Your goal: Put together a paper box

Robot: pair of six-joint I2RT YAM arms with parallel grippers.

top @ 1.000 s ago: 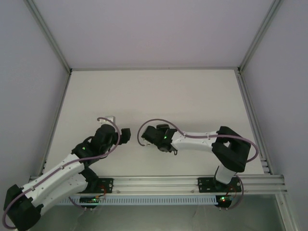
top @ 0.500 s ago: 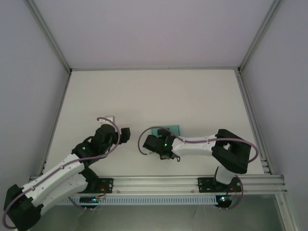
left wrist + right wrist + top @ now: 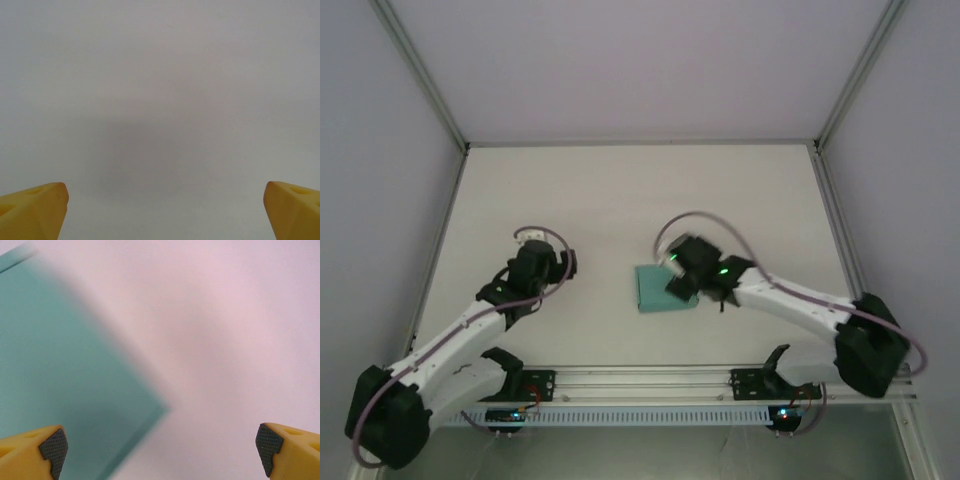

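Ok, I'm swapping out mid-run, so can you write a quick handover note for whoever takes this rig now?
Left gripper: open, empty, over bare table.
Right gripper: open, empty, beside the edge of the paper box.
The paper box lies on the table, held by neither.
Done: it looks folded into a low box.
Left: check the flaps are tucked; the blur hides that.

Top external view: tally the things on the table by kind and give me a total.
Teal paper box: 1
Robot arms: 2 (left arm, right arm)
Total: 3
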